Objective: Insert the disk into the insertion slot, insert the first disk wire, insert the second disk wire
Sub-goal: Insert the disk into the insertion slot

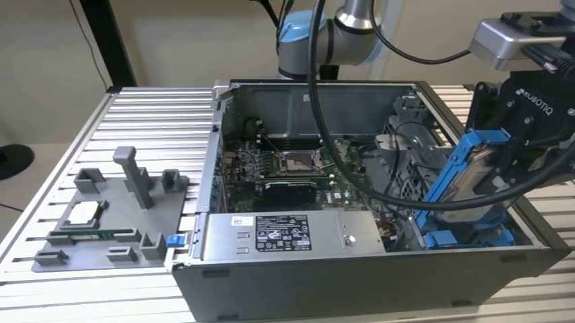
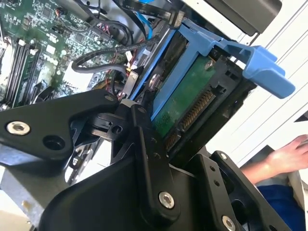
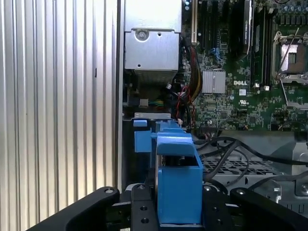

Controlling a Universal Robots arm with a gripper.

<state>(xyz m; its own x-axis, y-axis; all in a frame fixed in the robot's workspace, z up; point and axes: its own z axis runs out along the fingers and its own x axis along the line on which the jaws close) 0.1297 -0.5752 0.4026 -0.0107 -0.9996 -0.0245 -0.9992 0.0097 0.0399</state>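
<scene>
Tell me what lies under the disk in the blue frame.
The insertion slot, with blue rails, lies under the tilted disk. The disk's lower end covers the slot's floor.

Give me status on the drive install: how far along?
Done: nothing seated. In hand: the tool grips the silver-grey hard drive in a bright blue plastic carrier, tilted over the grey metal bay with blue rails. Left: seating it, plus both wires; the drive's connector edge is bare.
</scene>
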